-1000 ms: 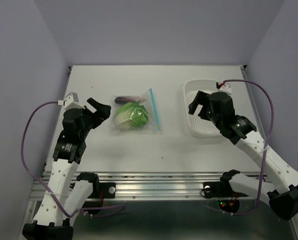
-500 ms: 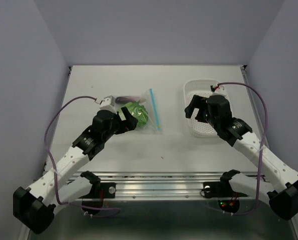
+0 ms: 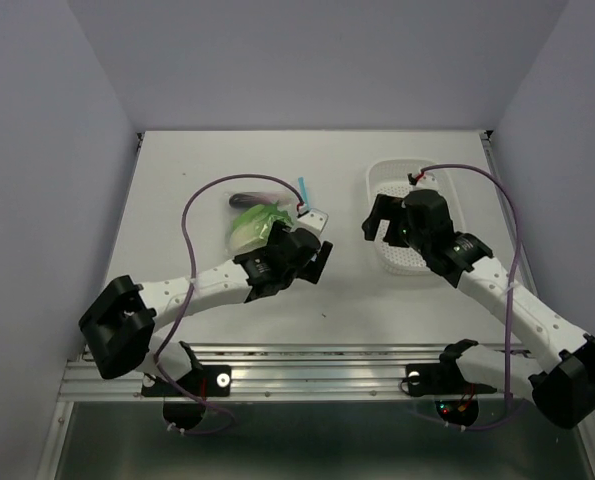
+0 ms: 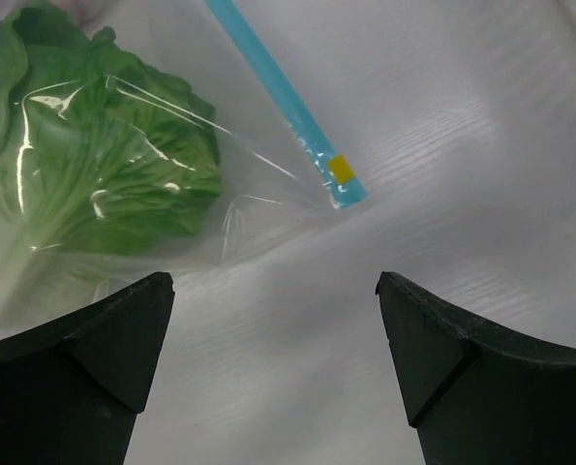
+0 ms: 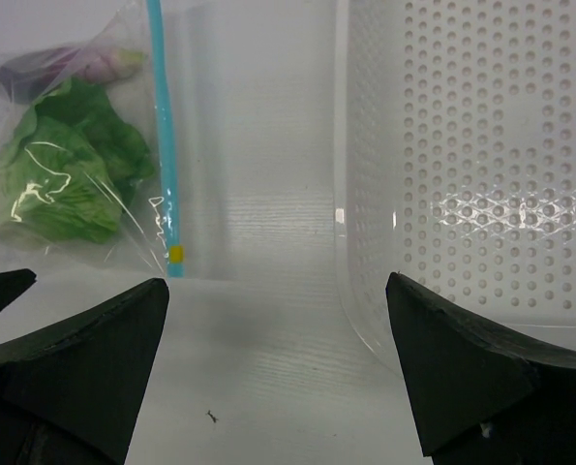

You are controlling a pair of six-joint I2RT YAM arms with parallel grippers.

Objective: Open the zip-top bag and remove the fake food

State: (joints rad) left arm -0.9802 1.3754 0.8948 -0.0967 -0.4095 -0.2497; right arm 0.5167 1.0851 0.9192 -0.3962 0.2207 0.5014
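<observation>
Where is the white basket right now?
In the overhead view the white basket sits at the right, right of the zip-top bag, partly hidden under the right gripper.

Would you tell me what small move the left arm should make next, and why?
Probably ease the left gripper forward onto the near end of the zip strip: its jaws stand open short of it, and the fake food lies inside the zip-top bag.

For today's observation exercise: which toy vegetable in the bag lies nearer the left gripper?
The green leafy cabbage; the dark purple piece lies beyond it.
</observation>
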